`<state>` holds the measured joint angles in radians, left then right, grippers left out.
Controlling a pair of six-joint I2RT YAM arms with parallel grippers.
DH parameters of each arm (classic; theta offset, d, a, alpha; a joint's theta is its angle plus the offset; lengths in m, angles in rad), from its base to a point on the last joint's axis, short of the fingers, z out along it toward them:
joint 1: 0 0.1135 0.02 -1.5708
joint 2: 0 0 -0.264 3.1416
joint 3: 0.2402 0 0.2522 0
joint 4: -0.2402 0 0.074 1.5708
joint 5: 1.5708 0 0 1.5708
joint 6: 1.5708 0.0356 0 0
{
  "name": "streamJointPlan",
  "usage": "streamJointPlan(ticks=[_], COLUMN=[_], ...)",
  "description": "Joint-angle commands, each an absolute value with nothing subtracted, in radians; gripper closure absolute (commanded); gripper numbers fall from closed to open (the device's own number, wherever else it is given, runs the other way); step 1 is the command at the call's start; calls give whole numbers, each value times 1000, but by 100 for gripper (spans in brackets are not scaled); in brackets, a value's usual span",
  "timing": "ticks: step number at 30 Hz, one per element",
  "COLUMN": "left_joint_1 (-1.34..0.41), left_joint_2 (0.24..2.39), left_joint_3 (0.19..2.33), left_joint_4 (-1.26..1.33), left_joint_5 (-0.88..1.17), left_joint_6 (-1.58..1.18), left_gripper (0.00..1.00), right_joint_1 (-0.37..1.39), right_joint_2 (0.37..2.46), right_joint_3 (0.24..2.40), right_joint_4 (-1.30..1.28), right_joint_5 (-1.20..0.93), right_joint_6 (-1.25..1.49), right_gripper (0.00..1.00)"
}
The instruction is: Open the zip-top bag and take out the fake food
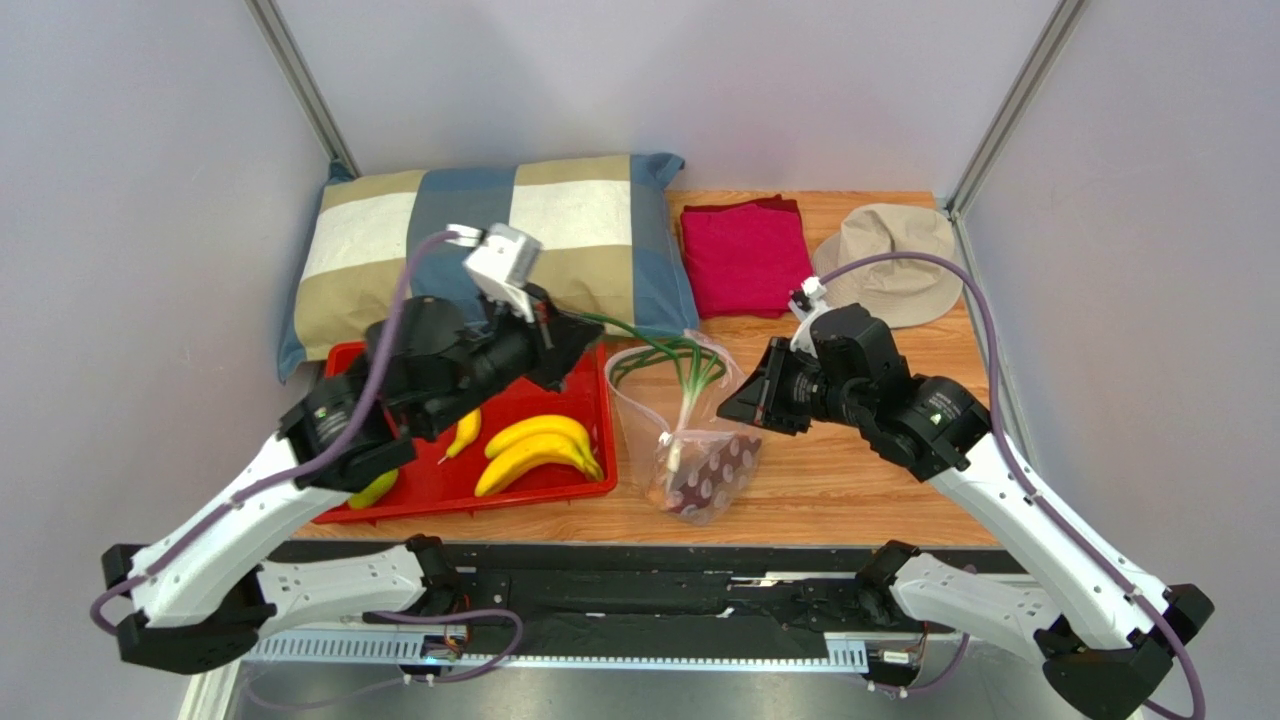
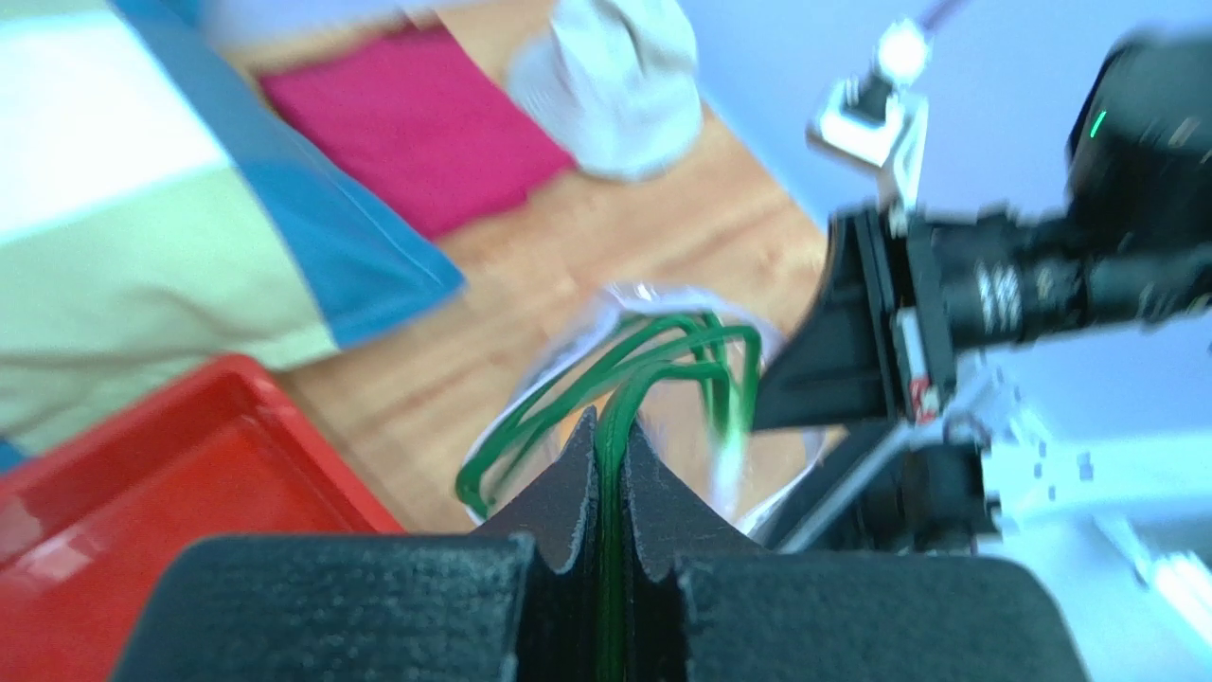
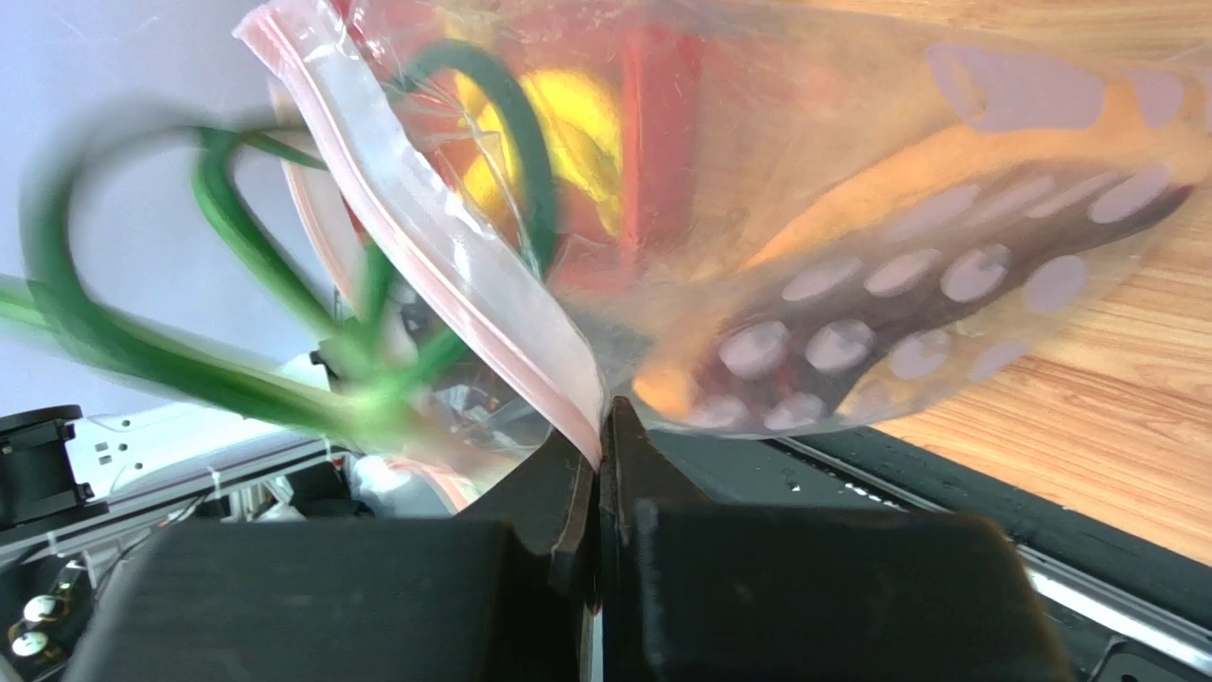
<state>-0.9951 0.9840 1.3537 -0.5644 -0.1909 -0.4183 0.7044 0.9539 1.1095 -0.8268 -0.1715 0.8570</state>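
1. Top external view: the zip-top bag (image 1: 724, 455) hangs above the wooden worktop (image 1: 857, 473), mouth up, just right of the red tray (image 1: 466, 509) and between the two arms.
2. The left pincer (image 1: 589, 342) sits at the bag's upper left. It is closed narrow on the green stalks (image 1: 661, 357) of a toy spring onion; the white stem (image 1: 688, 414) runs down inside the bag.
3. Left wrist view confirms this: the left pincer (image 2: 609, 458) has its fingers pressed on one green stalk, and the remaining stalks (image 2: 647, 355) loop out ahead over the bag mouth. This picture is blurred.
4. The right pincer (image 1: 738, 402) is at the bag's right rim.
5. Right wrist view: the right pincer (image 3: 598, 452) is clamped shut on the bag's edge, right at the pink zip strip (image 3: 427, 235). The bag wall (image 3: 854, 157) bulges away above it, with pale dots visible.
6. A dark piece (image 3: 854, 320) lies low in the bag behind the dots. I cannot identify it.
7. The spring onion stalks (image 3: 235, 213) stick out past the zip strip.
8. Two large yellow bananas (image 1: 534, 450) and a smaller one (image 1: 466, 432) lie on the tray, outside the bag.
9. At the back of the worktop are a plaid pillow (image 1: 496, 233), a folded magenta cloth (image 1: 744, 258) and a beige hat (image 1: 899, 263).
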Motion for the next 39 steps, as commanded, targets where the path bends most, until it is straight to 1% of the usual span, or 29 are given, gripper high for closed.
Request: streamJointPlan(ticks=[1, 4, 9, 12, 17, 21, 22, 24, 25, 27, 28, 34, 39], left_joint_1=[-996, -996, -996, -996, -985, -940, -922, -826, -789, -677, -651, -555, -466], left_joint_2=[881, 815, 814, 830, 815, 808, 808, 802, 790, 784, 787, 876, 925], left_joint_3=[1414, 1426, 1503, 1528, 1500, 1439, 1418, 1341, 1313, 1248, 1227, 1118, 1046], left_joint_4=[-565, -463, -488, -572, -652, -675, -699, -713, -721, -729, -733, -871, -952], left_joint_5=[-429, -391, -420, -550, -777, -839, -835, -793, -731, -672, -648, -715, -666], left_joint_6=[-336, -261, -190, -201, -221, -224, -239, -305, -330, -405, -422, -667, -863], left_gripper=[100, 100, 100, 100, 100, 100, 100, 100, 100, 100, 100, 100, 100], right_joint_1=[698, 696, 690, 687, 673, 657, 655, 655, 655, 655, 655, 655, 655], right_joint_2=[956, 976, 985, 988, 971, 957, 954, 947, 945, 937, 936, 919, 910], right_joint_3=[1094, 1095, 1095, 1107, 1121, 1131, 1137, 1147, 1160, 1167, 1169, 1167, 1163], right_joint_4=[-856, -888, -905, -922, -949, -963, -963, -965, -968, -969, -974, -979, -983], right_joint_5=[-132, -101, -90, -86, -86, -97, -104, -109, -110, -110, -112, -121, -123], right_joint_6=[807, 782, 770, 758, 742, 733, 730, 726, 723, 721, 721, 724, 726], right_gripper=[100, 100, 100, 100, 100, 100, 100, 100, 100, 100, 100, 100, 100])
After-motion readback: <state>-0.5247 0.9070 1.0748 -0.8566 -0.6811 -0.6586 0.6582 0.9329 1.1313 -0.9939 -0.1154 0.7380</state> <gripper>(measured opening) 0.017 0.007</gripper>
